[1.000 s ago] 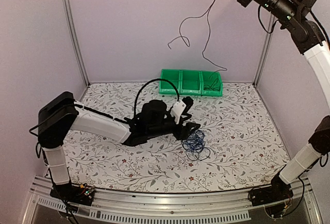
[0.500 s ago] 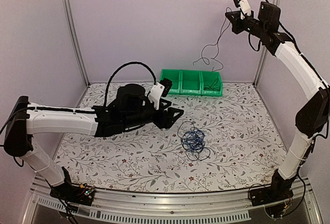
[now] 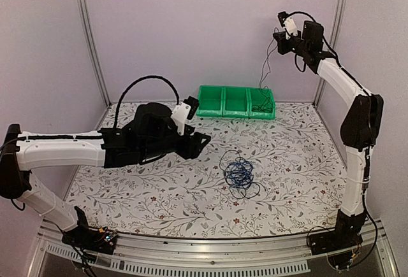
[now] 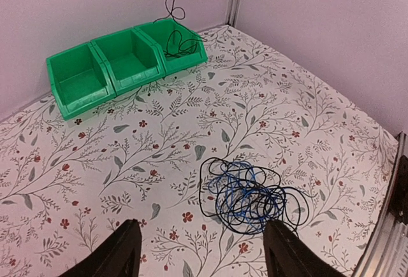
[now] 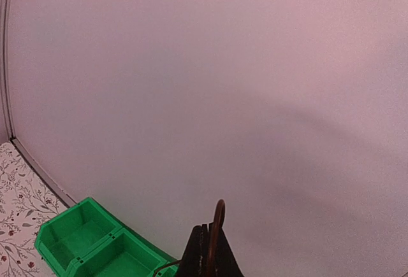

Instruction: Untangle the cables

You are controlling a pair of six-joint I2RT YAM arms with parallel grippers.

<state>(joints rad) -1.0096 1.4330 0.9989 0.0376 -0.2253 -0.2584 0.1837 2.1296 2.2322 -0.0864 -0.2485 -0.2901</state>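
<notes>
A small tangle of thin black and blue cables (image 3: 240, 175) lies on the floral table, right of centre; it also shows in the left wrist view (image 4: 248, 194). My left gripper (image 3: 203, 139) hovers to the left of it, open and empty, with its fingers (image 4: 124, 251) spread wide short of the tangle. My right gripper (image 3: 279, 35) is high at the back right, shut on one thin black cable (image 3: 265, 73). That cable hangs down, and its lower end is coiled in the right compartment of the green bin (image 3: 261, 105). In the right wrist view a loop of the cable (image 5: 219, 213) sticks out of the shut fingers.
The green three-compartment bin (image 3: 223, 92) stands against the back wall; its left and middle compartments hold nothing. Metal frame posts (image 3: 89, 41) stand at the back corners, and a metal rail (image 3: 204, 251) runs along the near edge.
My right gripper has come down and left with the black cable, whose end now lies in the bin's right compartment. My left gripper has drawn back up and left from the tangle.
</notes>
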